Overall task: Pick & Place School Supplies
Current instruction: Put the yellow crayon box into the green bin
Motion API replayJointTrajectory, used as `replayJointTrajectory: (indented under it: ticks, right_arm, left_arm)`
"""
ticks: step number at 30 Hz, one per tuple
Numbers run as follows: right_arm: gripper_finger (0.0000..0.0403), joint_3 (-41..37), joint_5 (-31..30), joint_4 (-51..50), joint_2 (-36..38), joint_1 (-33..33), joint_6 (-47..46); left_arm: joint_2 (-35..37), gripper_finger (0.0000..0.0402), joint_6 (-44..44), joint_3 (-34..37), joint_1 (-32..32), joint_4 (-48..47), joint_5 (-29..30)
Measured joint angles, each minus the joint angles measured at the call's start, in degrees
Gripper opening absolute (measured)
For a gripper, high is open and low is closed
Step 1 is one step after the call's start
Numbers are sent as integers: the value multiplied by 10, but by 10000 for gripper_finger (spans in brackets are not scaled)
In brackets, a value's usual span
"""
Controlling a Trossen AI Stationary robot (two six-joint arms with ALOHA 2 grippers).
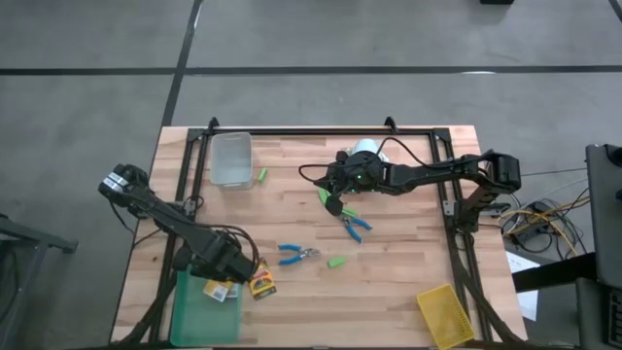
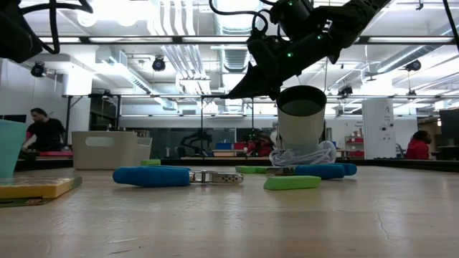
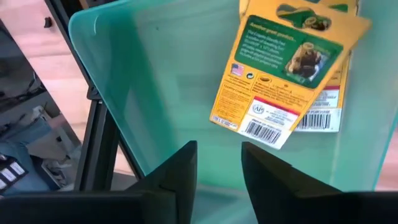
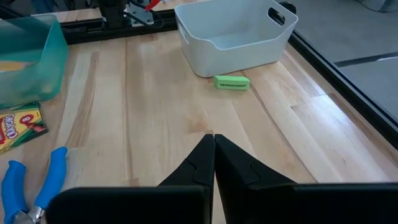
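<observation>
Two yellow-and-green crayon boxes (image 3: 289, 68) lie flat, one overlapping the other, on the floor of the green tray (image 3: 155, 93) at the table's near left. My left gripper (image 3: 219, 168) hangs open just above them, nothing between its fingers. A third crayon box (image 1: 262, 284) lies on the table beside the tray. Two blue-handled pliers (image 1: 296, 255) (image 1: 355, 226) and light-green erasers (image 1: 335, 262) (image 4: 231, 82) lie on the wood. My right gripper (image 4: 213, 140) hovers shut over the table's middle, above the far pliers.
A white bin (image 1: 231, 158) stands at the far left, with an eraser at its right side. A yellow bin (image 1: 445, 313) sits at the near right corner. A white cylinder with a coiled cable (image 1: 364, 149) stands at the far edge. Black frame rails (image 1: 321, 131) run along the table's sides.
</observation>
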State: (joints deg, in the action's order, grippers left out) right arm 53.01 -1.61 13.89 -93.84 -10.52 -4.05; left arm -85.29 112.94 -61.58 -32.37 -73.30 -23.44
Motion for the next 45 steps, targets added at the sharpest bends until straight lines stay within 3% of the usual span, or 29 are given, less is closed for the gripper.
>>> replayJointTrajectory:
  ticks: [7, 13, 21, 28, 31, 34, 38, 42, 45]
  right_arm:
    - [8, 0, 0, 0, 0, 0, 0]
    - [8, 0, 0, 0, 0, 0, 0]
    - [8, 0, 1, 0, 0, 0, -3]
    - [8, 0, 2, 2, 0, 1, -31]
    - [8, 0, 6, 1, 0, 3, -36]
    - [8, 0, 34, -1, 0, 5, -28]
    - [8, 1, 76, 11, -1, 21, -37]
    - [8, 9, 74, 17, -1, 52, -69]
    - [8, 14, 21, 17, -1, 81, -96]
  left_arm:
    - [11, 140, -4, -5, 0, 1, -4]
    - [53, 140, -4, -23, 1, 3, 83]
    - [144, 133, -59, -63, 1, 36, 361]
    - [188, 128, -186, -66, 2, 146, 718]
    - [190, 128, -278, -66, 2, 190, 829]
    - [190, 128, -380, -66, 2, 204, 828]
    - [190, 126, -510, -65, 1, 206, 749]
    - [195, 118, -607, -65, 1, 207, 739]
    - [207, 107, -671, -65, 2, 208, 738]
